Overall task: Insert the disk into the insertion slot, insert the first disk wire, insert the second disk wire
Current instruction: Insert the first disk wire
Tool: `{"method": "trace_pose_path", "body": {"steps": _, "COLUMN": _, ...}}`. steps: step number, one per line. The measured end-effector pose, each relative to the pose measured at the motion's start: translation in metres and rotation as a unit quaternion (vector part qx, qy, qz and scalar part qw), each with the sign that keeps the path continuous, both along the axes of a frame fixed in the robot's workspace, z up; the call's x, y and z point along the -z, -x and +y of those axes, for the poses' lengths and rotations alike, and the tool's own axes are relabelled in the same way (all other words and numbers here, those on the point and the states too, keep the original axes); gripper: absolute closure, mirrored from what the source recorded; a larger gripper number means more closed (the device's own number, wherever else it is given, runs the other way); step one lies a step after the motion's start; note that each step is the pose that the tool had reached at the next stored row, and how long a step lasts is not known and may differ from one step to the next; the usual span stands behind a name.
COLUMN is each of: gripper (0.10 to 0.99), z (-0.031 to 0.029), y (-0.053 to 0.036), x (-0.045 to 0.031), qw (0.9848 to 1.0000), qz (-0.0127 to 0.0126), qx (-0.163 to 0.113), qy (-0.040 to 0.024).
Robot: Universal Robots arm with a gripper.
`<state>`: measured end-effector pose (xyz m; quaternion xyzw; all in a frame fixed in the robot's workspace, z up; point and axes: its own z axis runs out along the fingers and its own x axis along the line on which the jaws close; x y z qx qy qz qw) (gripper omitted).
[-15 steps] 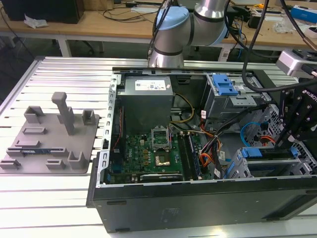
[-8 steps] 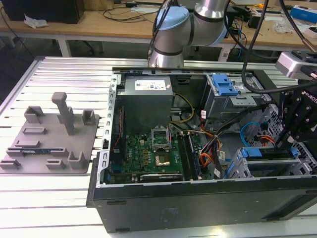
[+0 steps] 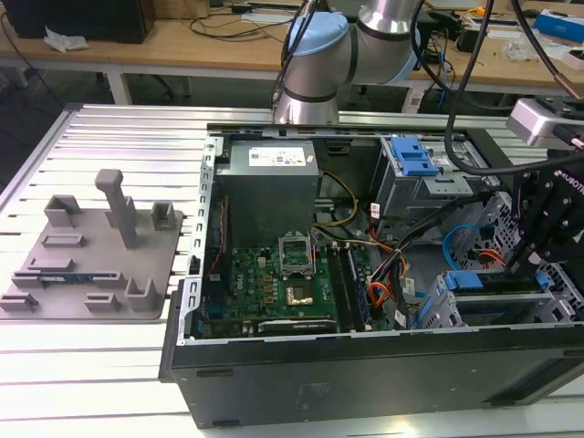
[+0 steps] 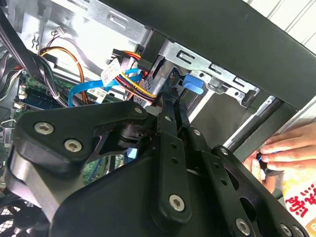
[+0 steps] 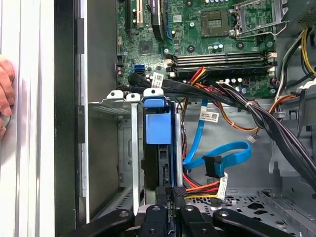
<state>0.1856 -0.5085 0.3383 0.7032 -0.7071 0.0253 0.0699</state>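
Gripper (image 5: 173, 193): my fingers nearly together, pinching the disk (image 5: 158, 131) by its edge.
Disk look: edge-on w/ blue carrier, inside grey insertion slot (image 5: 109, 104).

A robotics lab or electronics workshop is indicated. An opened computer case (image 3: 365, 274) is laid on a slotted aluminium tabletop (image 3: 91, 365) at the frame's centre. A robot arm (image 3: 319, 55) is mounted behind it, a grey moulded fixture (image 3: 91, 255) is set at the left, and cable-strewn wooden tabletops (image 3: 182, 41) are seen along the top edge.
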Motion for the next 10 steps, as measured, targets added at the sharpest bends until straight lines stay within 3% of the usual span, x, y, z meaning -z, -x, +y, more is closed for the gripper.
{"method": "trace_pose_path", "body": {"steps": 9, "gripper": 0.922, "z": -0.0001, "y": 0.0006, "x": 0.0056, "qw": 1.0, "qz": -0.0001, "qx": -0.004, "qy": 0.0001}}
{"method": "trace_pose_path", "body": {"steps": 10, "gripper": 0.855, "z": -0.0001, "y": 0.0014, "x": 0.0058, "qw": 1.0, "qz": 0.0001, "qx": -0.004, "qy": -0.001}}
